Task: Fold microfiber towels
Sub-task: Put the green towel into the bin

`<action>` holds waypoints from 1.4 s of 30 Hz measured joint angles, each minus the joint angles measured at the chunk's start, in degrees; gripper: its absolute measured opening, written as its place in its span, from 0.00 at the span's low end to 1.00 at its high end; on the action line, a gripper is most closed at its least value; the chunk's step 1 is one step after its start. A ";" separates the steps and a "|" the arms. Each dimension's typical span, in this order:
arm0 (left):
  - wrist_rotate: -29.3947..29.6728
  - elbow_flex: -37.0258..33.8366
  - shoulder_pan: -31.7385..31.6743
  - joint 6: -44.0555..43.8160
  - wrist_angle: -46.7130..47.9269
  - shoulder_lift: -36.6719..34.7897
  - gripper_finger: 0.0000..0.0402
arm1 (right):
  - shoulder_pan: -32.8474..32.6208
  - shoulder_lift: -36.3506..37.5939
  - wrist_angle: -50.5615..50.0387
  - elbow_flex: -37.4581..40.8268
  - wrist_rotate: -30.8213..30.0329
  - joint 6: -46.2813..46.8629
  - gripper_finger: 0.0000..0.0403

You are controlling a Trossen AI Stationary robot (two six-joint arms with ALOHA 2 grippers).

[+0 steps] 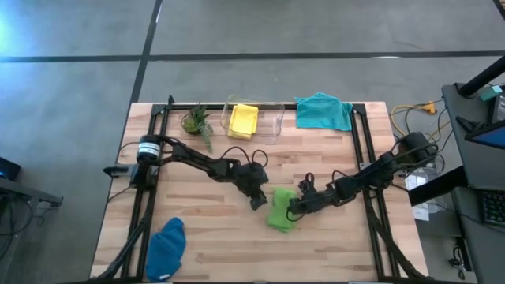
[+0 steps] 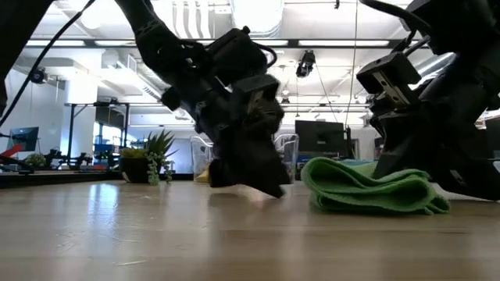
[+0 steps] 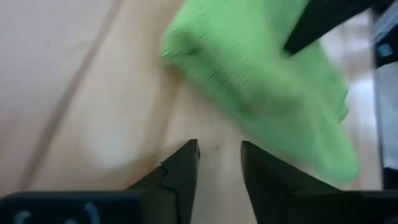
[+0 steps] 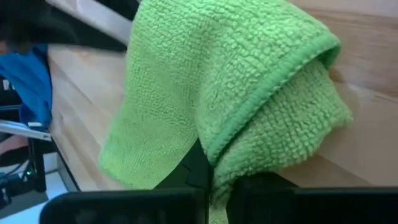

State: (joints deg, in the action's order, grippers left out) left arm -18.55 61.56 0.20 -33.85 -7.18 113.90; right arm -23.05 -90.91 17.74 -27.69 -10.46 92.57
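step: folding lime towel (image 1: 281, 208) | right claw (image 1: 293, 211) clamped on its 3 o'clock edge | left claw (image 1: 258, 202) apart, empty, at 9 | tip: lift slow, keep edges lined up on desk (image 1: 237, 252)

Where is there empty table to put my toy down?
Bare wood lies between the dark blue towel and lime green towel, and in front of the teal towel. The middle is crowded: left hand, and right hand pinching the green towel.

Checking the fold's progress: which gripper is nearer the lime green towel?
Right. The right gripper is shut on the lime green towel; the left gripper sits just beside it, not touching.
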 joint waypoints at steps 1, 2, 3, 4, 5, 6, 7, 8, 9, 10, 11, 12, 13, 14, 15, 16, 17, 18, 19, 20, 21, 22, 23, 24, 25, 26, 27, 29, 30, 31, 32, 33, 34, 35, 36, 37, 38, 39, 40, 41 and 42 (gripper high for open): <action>0.23 -0.18 -0.38 0.99 2.07 -0.93 0.24 | -0.02 0.42 -0.09 0.07 -0.01 -0.33 0.03; 0.80 -0.35 -0.76 1.74 3.59 -1.97 0.21 | -0.02 0.99 -0.05 0.07 -0.02 -0.77 0.03; 1.71 -0.52 -1.15 2.77 5.36 -2.87 0.18 | -0.02 1.72 0.03 0.07 -0.07 -1.44 0.03; 2.96 -0.67 -1.53 3.71 7.26 -3.84 0.15 | -0.02 2.48 0.17 0.07 -0.27 -2.11 0.03; 4.15 -0.95 -1.90 4.52 9.28 -5.19 0.12 | -0.02 3.39 0.22 0.03 -0.84 -2.77 0.03; 5.31 -1.35 -2.30 5.50 11.08 -6.65 0.09 | -0.02 4.34 0.02 0.03 -1.65 -3.59 0.03; 6.58 -1.81 -2.71 6.34 12.29 -7.92 0.06 | -0.02 5.29 0.09 0.03 -2.57 -4.24 0.03; 7.62 -2.43 -3.15 7.26 13.31 -9.53 0.04 | 0.06 6.40 0.09 0.00 -3.26 -5.03 0.03; 8.61 -3.36 -3.58 7.93 15.02 -11.12 0.02 | 0.27 7.49 0.04 0.00 -4.13 -5.93 0.03; 9.42 -4.26 -3.96 8.61 16.58 -12.41 0.01 | 0.69 8.41 0.03 -0.02 -4.65 -6.70 0.03; 10.22 -4.99 -4.33 9.06 17.47 -14.00 0.01 | 1.26 9.23 -0.10 -0.11 -4.83 -7.38 0.02; 11.04 -5.96 -4.65 9.43 18.36 -15.65 0.01 | 1.91 10.06 -0.52 -0.10 -4.84 -7.99 0.02; 11.87 -7.01 -4.87 9.70 19.00 -17.30 0.02 | 2.66 10.50 -0.65 -0.08 -4.94 -8.54 0.02; 12.49 -8.05 -5.16 10.04 18.78 -19.35 0.02 | 3.64 11.12 -0.73 -0.27 -4.75 -9.26 0.02; 13.16 -9.23 -5.39 10.23 18.71 -21.19 0.02 | 4.63 11.82 -1.31 -0.38 -4.36 -10.31 0.02; 13.41 -10.30 -5.45 10.23 18.77 -22.81 0.02 | 5.84 12.17 -1.70 -0.64 -4.13 -11.52 0.02; 13.81 -11.44 -5.55 10.21 18.69 -24.72 0.02 | 7.23 12.48 -1.45 -1.34 -3.63 -12.89 0.02; 14.43 -12.63 -5.62 10.22 18.80 -26.46 0.02 | 8.78 12.85 -1.19 -1.94 -2.65 -14.50 0.02; 14.72 -13.64 -5.63 10.17 19.09 -28.13 0.02 | 10.46 13.13 -1.34 -2.50 -1.86 -16.27 0.02; 14.89 -14.53 -5.65 9.81 18.96 -29.89 0.02 | 12.28 13.25 -1.43 -3.45 -0.51 -18.27 0.02; 15.04 -15.71 -5.73 8.94 18.74 -32.00 0.02 | 14.22 13.23 -1.26 -4.56 1.06 -20.24 0.02; 15.41 -16.89 -5.74 8.13 19.03 -33.66 0.02 | 16.13 13.05 -1.27 -5.58 2.41 -21.94 0.02; 16.01 -17.81 -5.74 7.34 19.12 -35.34 0.02 | 18.22 12.88 -1.61 -6.64 4.08 -23.67 0.02; 16.48 -18.95 -5.74 7.21 19.01 -37.29 0.02 | 20.38 12.65 -2.00 -7.93 5.99 -25.34 0.02; 17.01 -20.25 -5.74 7.10 19.46 -38.89 0.02 | 22.40 11.98 -2.92 -9.46 7.49 -26.86 0.02; 17.75 -21.25 -5.74 6.62 19.88 -40.50 0.02 | 24.60 11.37 -3.98 -11.09 9.13 -28.52 0.02; 18.23 -22.13 -5.74 5.61 19.86 -42.19 0.02 | 26.85 11.03 -5.58 -12.78 11.22 -30.38 0.02; 19.24 -24.41 -5.76 4.08 19.87 -45.33 0.02 | 31.02 9.23 -8.89 -16.65 15.29 -34.37 0.02; 19.33 -25.57 -5.76 3.24 19.84 -46.84 0.02 | 33.29 8.57 -10.11 -18.82 17.38 -36.24 0.02; 19.61 -26.58 -5.76 2.56 19.89 -48.02 0.02 | 35.31 7.98 -12.66 -20.70 19.28 -37.97 0.02; 19.81 -27.45 -5.76 1.63 19.81 -49.17 0.02 | 37.17 6.96 -14.99 -22.90 20.78 -39.72 0.02; 19.83 -28.41 -5.76 0.71 19.64 -50.40 0.02 | 39.10 5.92 -15.81 -25.46 22.00 -41.35 0.02; 20.07 -29.36 -5.76 -0.44 19.90 -51.57 0.02 | 40.88 4.90 -17.06 -27.74 23.19 -42.92 0.02; 20.53 -29.98 -5.76 -1.56 20.05 -52.31 0.02 | 42.58 3.79 -19.06 -29.78 24.52 -44.50 0.02; 20.65 -30.50 -5.76 -2.24 19.63 -53.05 0.02 | 44.30 2.39 -20.24 -32.23 26.04 -45.74 0.02; 20.66 -31.26 -5.76 -3.12 19.47 -53.92 0.02 | 45.86 0.74 -20.65 -34.81 27.36 -46.68 0.02; 20.70 -31.91 -5.76 -3.62 19.60 -54.39 0.02 | 47.29 -1.09 -21.70 -37.06 28.64 -47.58 0.02; 20.73 -32.29 -5.76 -4.29 18.60 -54.62 0.02 | 48.74 -2.97 -23.37 -39.37 30.16 -48.45 0.02; 20.83 -32.60 -5.76 -4.90 17.58 -54.96 0.02 | 50.00 -5.05 -24.37 -41.79 31.71 -49.29 0.02; 20.97 -32.99 -5.76 -5.45 17.92 -55.35 0.02 | 51.00 -7.48 -24.92 -44.29 32.88 -50.05 0.02; 21.36 -33.20 -5.76 -6.11 18.55 -55.54 0.02 | 51.90 -9.83 -25.39 -46.67 33.95 -50.71 0.02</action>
State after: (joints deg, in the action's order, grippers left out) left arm 2.81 28.36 -5.56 -39.96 11.37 58.36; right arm 28.85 -100.74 -7.66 -74.35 23.49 41.86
